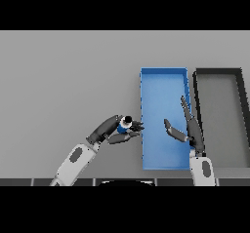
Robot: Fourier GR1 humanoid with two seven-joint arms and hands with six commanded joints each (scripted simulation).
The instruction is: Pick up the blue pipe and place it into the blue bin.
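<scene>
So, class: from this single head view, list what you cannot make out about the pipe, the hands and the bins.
- Blue pipe: mostly wrapped by the left hand; its length and shape are hidden.
- Blue bin: part of its floor and right wall covered by the right hand.
- Dark bin: right side cut off by the picture's edge.
- Whether the pipe is lifted or resting on the table: cannot tell from above.

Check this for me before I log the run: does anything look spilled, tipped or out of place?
Nothing stands out. The left hand holds the blue pipe just left of the blue bin. The right hand is open over the bin, and the dark bin sits squarely beside it.
</scene>
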